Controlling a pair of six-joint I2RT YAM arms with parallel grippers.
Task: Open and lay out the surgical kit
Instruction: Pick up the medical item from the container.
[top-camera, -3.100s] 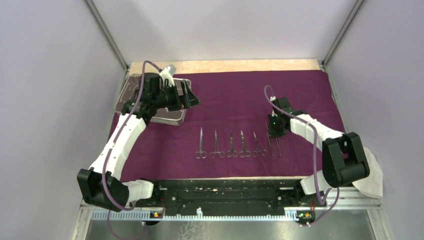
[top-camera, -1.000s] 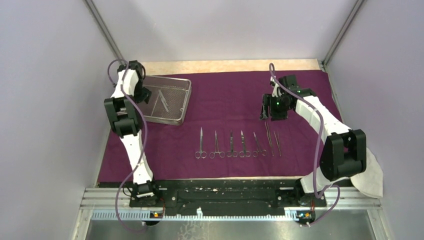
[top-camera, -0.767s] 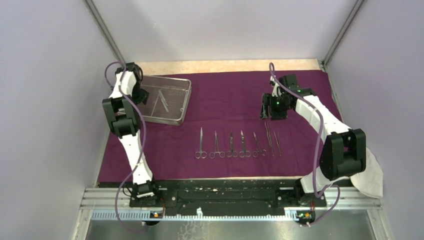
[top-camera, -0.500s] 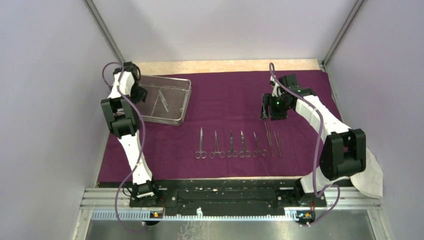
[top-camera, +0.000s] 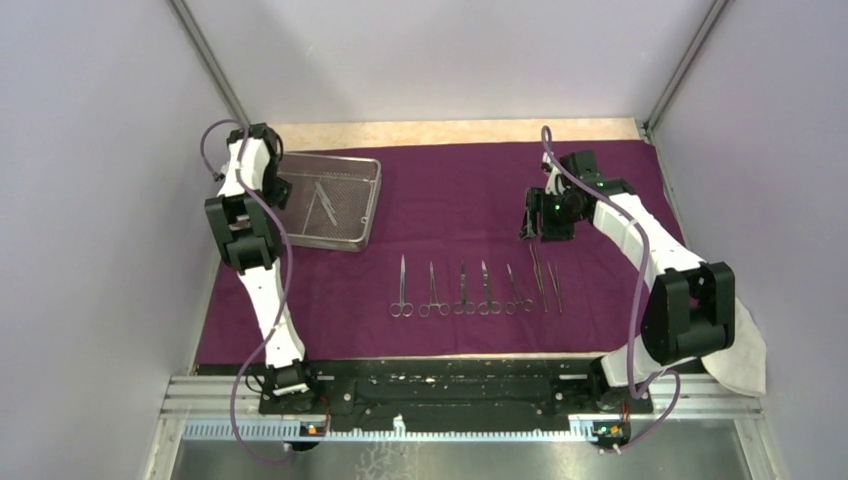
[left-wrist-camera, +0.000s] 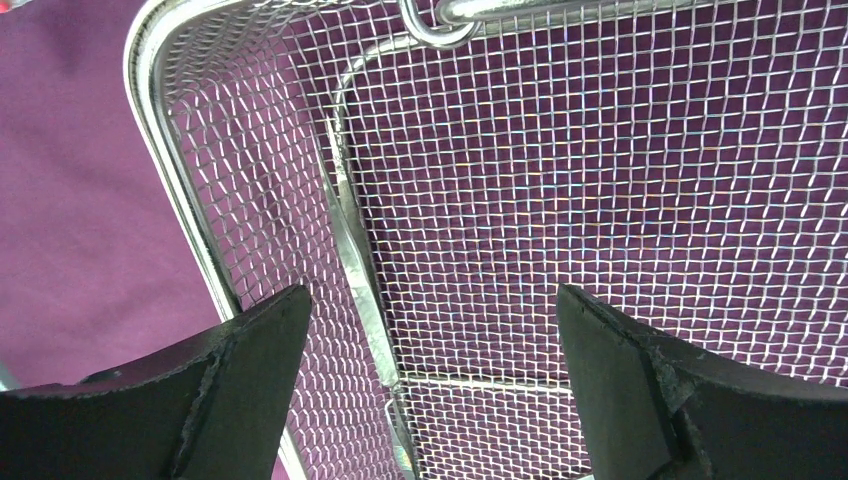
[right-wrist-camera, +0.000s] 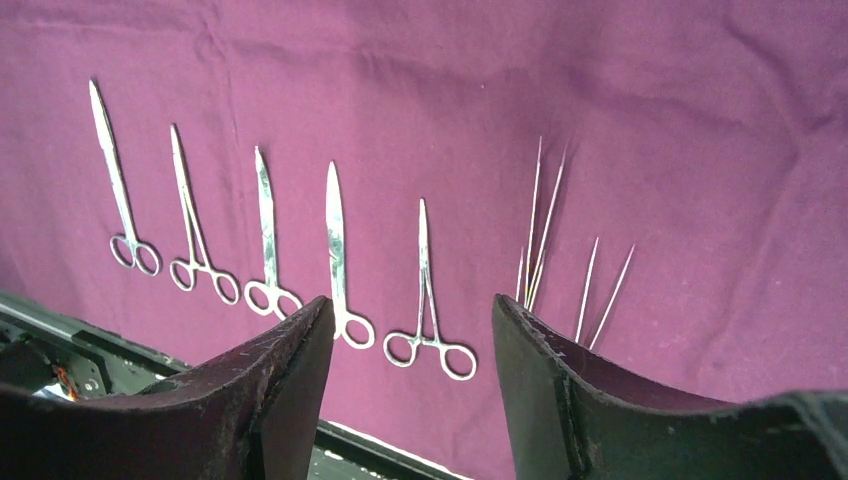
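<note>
- Left wrist view: left gripper (left-wrist-camera: 430, 310), jaws wide and empty, hangs over a corner of the wire-mesh tray (left-wrist-camera: 180, 150).
- Right gripper (right-wrist-camera: 410, 305), half-open and empty, hovers above the purple wrap (right-wrist-camera: 650, 100).
- Five ring-handled instruments (right-wrist-camera: 335, 250) and two tweezers (right-wrist-camera: 540, 230) lie in a row on the wrap.

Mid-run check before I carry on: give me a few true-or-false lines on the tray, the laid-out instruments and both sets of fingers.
1. Five ring-handled instruments lie in a row on the purple cloth. True.
2. The wire-mesh tray is empty. False: slim steel pieces lie in it.
3. The right fingers hold tweezers. False: they stand apart with nothing between them; two tweezers lie on the cloth.
4. The left fingers are open over the tray. True.
</note>
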